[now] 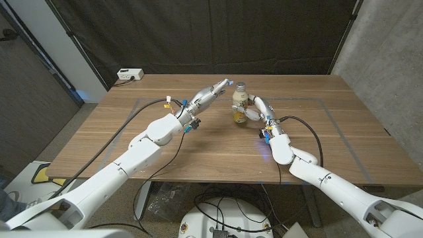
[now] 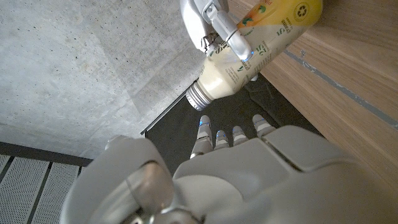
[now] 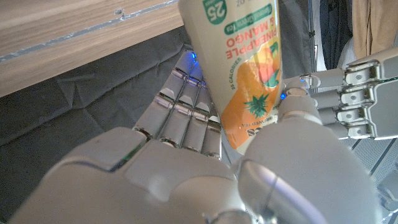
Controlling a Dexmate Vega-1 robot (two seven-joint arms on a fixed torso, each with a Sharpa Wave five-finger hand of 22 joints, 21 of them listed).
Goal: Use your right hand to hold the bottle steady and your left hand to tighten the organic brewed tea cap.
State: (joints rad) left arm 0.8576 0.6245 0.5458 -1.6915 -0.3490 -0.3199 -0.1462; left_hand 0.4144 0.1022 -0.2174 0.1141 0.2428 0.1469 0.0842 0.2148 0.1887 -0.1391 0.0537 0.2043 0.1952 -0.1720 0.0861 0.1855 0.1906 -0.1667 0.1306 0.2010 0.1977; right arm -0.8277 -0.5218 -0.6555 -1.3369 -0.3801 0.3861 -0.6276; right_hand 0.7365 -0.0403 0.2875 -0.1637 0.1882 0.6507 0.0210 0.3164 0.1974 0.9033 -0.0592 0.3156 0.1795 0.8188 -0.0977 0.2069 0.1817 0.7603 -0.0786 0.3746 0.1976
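Currently a tea bottle (image 1: 239, 107) stands upright near the middle of the wooden tabletop (image 1: 344, 132), a little toward its far edge, and the robot's right hand (image 1: 259, 111) wraps it low on the body, fingers (image 3: 186, 106) on one side of the orange and cream label and the thumb on the other. In the left wrist view the bottle's neck (image 2: 199, 98) shows a silver screw cap still on it. The left hand (image 1: 210, 92) hovers just beside the bottle's top, its fingers (image 2: 214, 138) stretched out side by side and gripping nothing, not yet touching the bottle. To do this step well, the right hand should probably keep a firm, even hold so the bottle neither tips nor spins. The left hand likely needs to center over the neck, curl its fingers evenly around the top, then twist without pushing sideways, since a sideways shove could topple the bottle.
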